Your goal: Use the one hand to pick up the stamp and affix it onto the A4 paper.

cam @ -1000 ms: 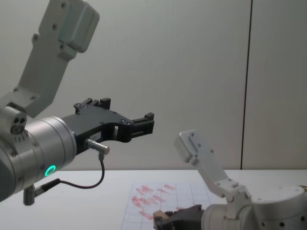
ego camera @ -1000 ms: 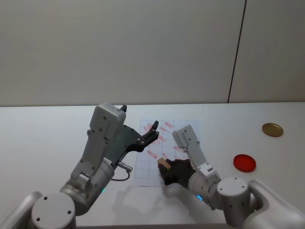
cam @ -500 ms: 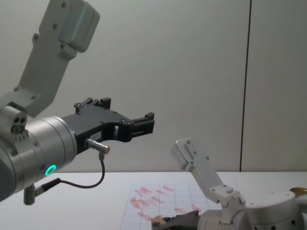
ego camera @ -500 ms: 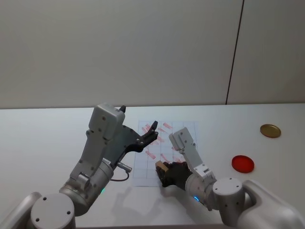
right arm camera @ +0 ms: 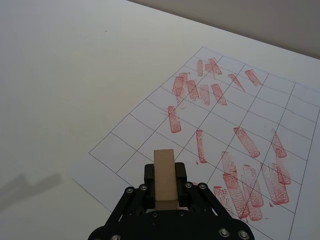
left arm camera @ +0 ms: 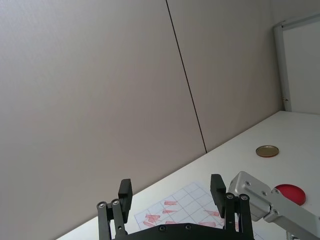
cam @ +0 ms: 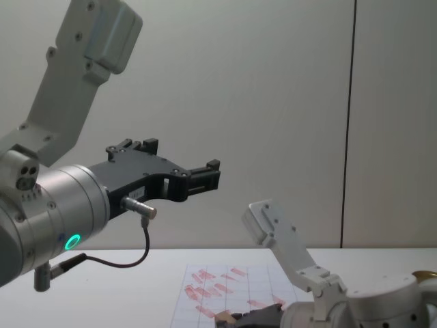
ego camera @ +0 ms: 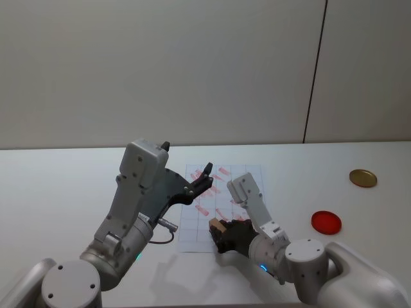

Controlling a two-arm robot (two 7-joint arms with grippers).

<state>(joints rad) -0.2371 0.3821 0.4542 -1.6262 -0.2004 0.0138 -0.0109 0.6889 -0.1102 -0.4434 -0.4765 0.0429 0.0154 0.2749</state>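
Stamp (right arm camera: 164,175) sits clamped in the right tool (right arm camera: 164,186) low over the A4 paper (right arm camera: 150,135); the left tool (left arm camera: 171,186) hangs raised, wide open.

The right pincer (ego camera: 220,230), clamped on the small light-tan wooden rectangular stamp (right arm camera: 164,172), now sits slightly farther left and lower than one second ago, closer to the near-left corner of the white gridded A4 paper (right arm camera: 225,115).

The stamp (right arm camera: 164,182), a small light-tan wooden block, is clamped in the right end effector (right arm camera: 164,172) over an edge cell of the A4 paper (right arm camera: 225,120), which is spread flat on the table (right arm camera: 75,75), gridded and red-marked.
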